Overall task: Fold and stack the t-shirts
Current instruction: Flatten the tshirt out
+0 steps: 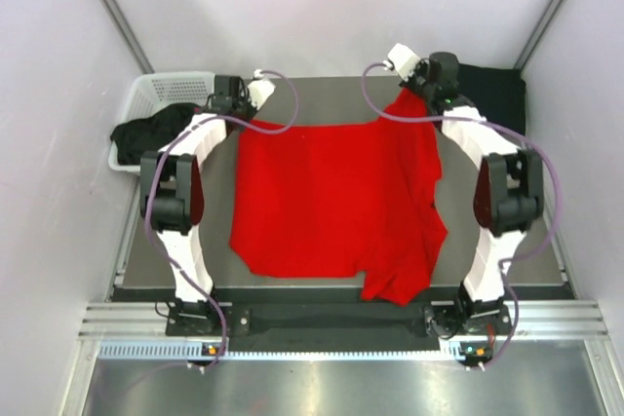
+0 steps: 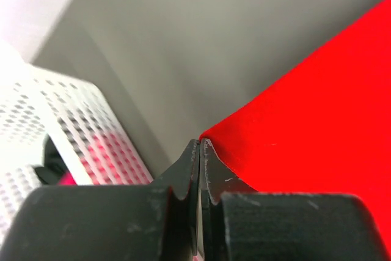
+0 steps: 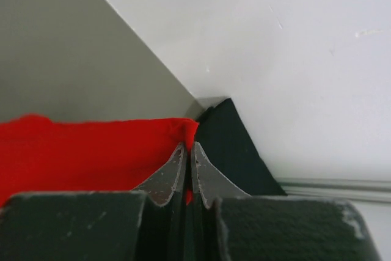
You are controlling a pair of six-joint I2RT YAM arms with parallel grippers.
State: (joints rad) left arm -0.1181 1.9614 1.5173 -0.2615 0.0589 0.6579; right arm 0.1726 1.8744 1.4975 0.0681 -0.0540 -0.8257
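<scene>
While both arms reach from their bases at the near edge to the far side of the table (image 1: 322, 94), elbows bent outward, each one pinches a far corner of the red t-shirt (image 1: 331, 197). The left gripper (image 2: 200, 146) has its jaws pressed together on the shirt's far left corner, and the cloth runs away from the tips to the right. The right gripper (image 3: 188, 148) is likewise clamped on the far right corner, with a small tuft of red showing between and just above its tips. That corner is drawn up into a peak toward the wrist. The shirt lies spread across the middle of the table between the arms, fairly flat on the left. It is creased along the right side, where a rumpled part reaches the near edge. A white lattice basket (image 1: 171, 85) stands at the far left, just beside the left arm. Dark cloth (image 1: 146, 132) spills over its near rim, and the left wrist view shows a blurred patch of pink through the lattice. A black t-shirt (image 1: 492, 94) lies in the far right corner, beyond the right gripper and partly hidden by that arm. From above, cables and wrist housings cover both pairs of fingertips.
</scene>
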